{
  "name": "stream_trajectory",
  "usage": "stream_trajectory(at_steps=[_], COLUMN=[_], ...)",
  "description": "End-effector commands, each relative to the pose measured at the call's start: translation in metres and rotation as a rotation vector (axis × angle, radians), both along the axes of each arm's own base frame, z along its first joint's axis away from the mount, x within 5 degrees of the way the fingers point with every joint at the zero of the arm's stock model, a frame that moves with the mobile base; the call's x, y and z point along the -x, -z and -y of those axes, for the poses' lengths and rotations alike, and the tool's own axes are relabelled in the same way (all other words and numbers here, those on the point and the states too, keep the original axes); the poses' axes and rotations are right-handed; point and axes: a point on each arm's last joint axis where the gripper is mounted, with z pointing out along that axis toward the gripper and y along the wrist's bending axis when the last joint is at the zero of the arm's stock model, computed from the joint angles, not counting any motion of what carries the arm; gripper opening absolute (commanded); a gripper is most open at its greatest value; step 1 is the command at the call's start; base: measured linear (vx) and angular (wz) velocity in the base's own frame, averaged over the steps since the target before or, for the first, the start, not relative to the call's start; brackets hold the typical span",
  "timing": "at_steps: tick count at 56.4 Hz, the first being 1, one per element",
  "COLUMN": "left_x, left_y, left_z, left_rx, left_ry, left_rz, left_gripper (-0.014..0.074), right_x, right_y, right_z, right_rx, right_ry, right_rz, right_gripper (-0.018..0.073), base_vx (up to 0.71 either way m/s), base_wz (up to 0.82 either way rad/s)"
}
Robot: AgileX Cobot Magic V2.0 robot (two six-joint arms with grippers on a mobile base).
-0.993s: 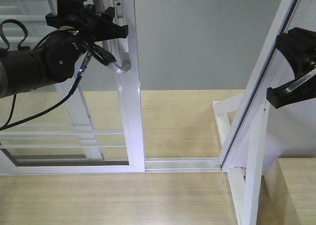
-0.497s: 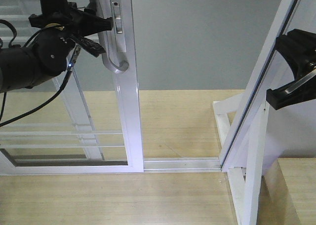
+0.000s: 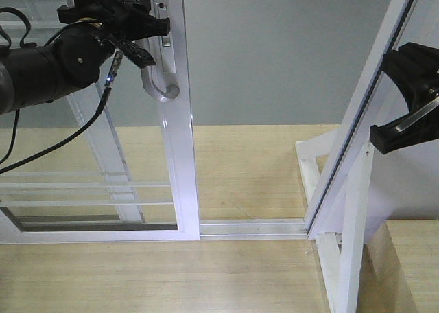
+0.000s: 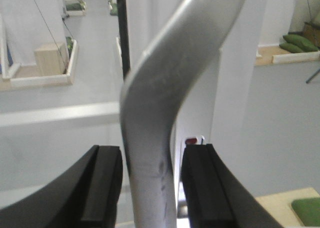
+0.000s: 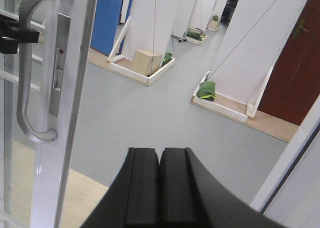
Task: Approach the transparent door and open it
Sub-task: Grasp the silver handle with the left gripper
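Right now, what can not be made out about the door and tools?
Top of the transparent door: cut off by upper edge, front view.
Grip of left tool on handle: too close, pad contact unclear, left wrist view.
Marking on lock plate: too small, right wrist view.

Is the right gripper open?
No, the right gripper has its black fingers pressed together, with nothing between them.

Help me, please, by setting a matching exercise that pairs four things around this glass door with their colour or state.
Things:
1. left pincer
2. right pincer
3. pull handle
4. door frame

Colours or states:
A. glossy white
B. fingers together, holding nothing
C. curved grey metal
D. fingers on either side of the handle

Pairs: 1-D, 2-B, 3-C, 4-A.
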Motion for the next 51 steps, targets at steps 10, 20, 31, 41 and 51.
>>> stream_trajectory(at_steps=[10,20,31,41,51], left_x=[-0.002,-0.004,-0.014,-0.015,-0.011], left_y=[-0.026,-0.026,-0.035,-0.035,-0.044], left_z=[-0.004,-0.008,-0.015,-0.017,-0.02], left_rx=[0.019,0.019,0.028,0.026,0.02], left_ry=[-0.047,-0.075,-0.058,-0.047,-0.051], left_rz=[0.145,0.177,0.135,0.108,0.129], left_gripper=[0.0405,0.0313,0.0162,0.006,0.0007], right_x=[0.001,0.001,0.001,0.001,0.001], right_y=[-0.019,-0.019,-0.018,-0.017,-0.017], right_z=[0.0,0.0,0.0,0.0,0.0], right_rx=[-0.028,-0.026,-0.023,-0.021,-0.018], right_ry=[-0.004,-0.004,-0.003,-0.003,-0.002], right_rz=[0.119,0.116,0.107,0.099,0.09], right_gripper=[-0.0006,-0.0006,-0.0006,-0.0006,-0.0006], base_vx=[0.0,0.0,0.0,0.0,0.0], base_wz=[0.0,0.0,0.0,0.0,0.0])
